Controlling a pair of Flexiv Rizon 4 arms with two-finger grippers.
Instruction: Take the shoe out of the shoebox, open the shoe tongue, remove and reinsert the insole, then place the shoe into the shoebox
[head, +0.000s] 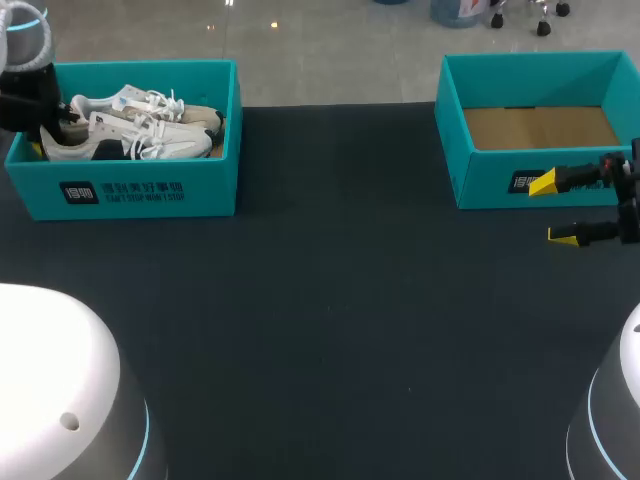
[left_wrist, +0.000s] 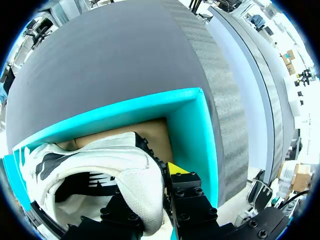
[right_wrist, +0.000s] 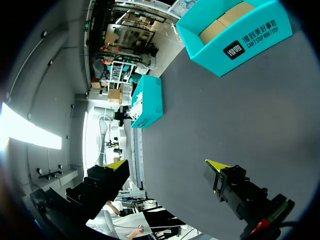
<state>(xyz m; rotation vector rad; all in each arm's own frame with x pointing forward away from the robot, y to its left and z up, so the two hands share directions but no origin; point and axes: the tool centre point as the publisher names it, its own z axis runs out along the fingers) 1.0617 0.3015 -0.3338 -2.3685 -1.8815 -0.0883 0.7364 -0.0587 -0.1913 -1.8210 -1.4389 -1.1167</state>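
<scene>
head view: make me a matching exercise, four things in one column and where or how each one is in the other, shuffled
Things:
1. left shoebox
2. right shoebox
3. left gripper
4. right gripper

Place or state:
a. open, over the table in front of a box
b. holds the white shoes
c. nothing inside but its brown cardboard floor
d. at the heel end of a shoe, inside a box

Pairs: 1-b, 2-c, 3-d, 4-a
</scene>
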